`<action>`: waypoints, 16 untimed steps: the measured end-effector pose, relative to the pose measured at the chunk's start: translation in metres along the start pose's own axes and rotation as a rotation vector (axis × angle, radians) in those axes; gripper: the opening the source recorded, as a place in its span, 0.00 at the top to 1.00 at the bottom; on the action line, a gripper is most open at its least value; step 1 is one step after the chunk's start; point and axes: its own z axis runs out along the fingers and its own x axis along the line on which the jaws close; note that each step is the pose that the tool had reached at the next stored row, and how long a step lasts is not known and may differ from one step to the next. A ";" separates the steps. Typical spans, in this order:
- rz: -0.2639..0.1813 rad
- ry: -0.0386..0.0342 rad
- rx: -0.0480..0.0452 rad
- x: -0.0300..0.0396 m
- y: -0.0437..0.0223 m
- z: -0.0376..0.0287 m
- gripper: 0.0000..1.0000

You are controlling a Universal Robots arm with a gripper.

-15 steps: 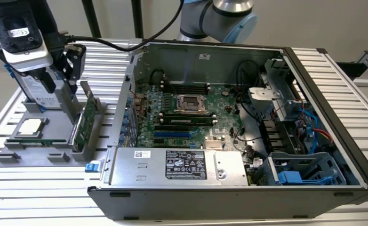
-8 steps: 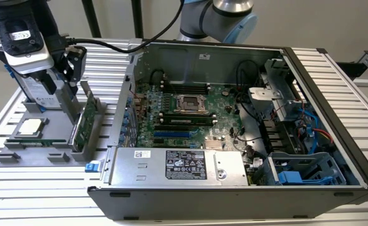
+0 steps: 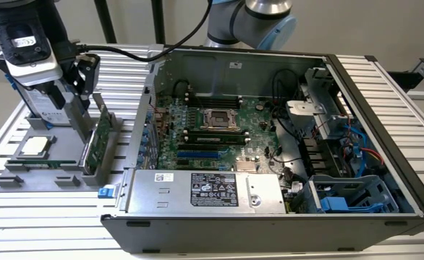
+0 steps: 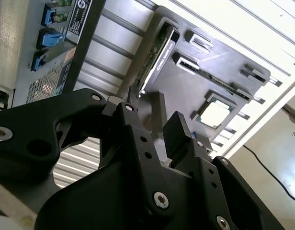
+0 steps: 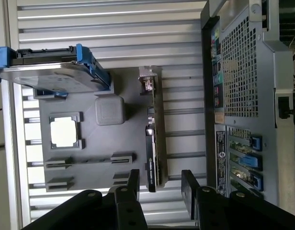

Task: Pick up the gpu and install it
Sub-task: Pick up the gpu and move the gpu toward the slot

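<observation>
A ribbed metal worktop (image 3: 53, 216) spreads out beneath the fingers (image 5: 189, 191). Off to one side of them stands the open computer case (image 3: 255, 235), and directly below sits a grey tray (image 5: 123, 139). The fingers hang wide apart over the gpu (image 5: 154, 143), which stands on edge in its tray slot, touching neither. Beyond it are a hard drive (image 5: 47, 76) and a processor chip (image 5: 64, 132).

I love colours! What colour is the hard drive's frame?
Blue. The frame shows best in the first wrist view.
</observation>
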 end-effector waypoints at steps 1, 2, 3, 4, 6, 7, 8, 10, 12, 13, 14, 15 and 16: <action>0.000 0.0001 0.0000 0.0000 0.0000 0.0004 0.00; 0.000 0.0000 0.0000 0.0000 -0.0001 0.0009 0.00; 0.000 0.0000 0.0000 0.0000 -0.0001 0.0015 0.00; 0.000 0.0000 0.0000 0.0001 -0.0001 0.0021 0.00; 0.000 0.0001 0.0000 0.0001 -0.0002 0.0033 0.00; 0.000 0.0000 0.0000 0.0001 -0.0002 0.0040 0.00; 0.000 0.0000 0.0000 0.0001 -0.0002 0.0046 0.00; 0.000 0.0000 0.0001 0.0001 -0.0003 0.0057 0.00; 0.000 0.0000 0.0000 0.0001 -0.0004 0.0071 0.00; 0.000 0.0000 0.0000 0.0001 -0.0004 0.0078 0.00; 0.000 0.0001 0.0001 0.0002 -0.0004 0.0083 0.00; 0.000 0.0001 0.0001 0.0002 -0.0005 0.0090 0.00; 0.000 0.0001 0.0001 0.0002 -0.0005 0.0096 0.00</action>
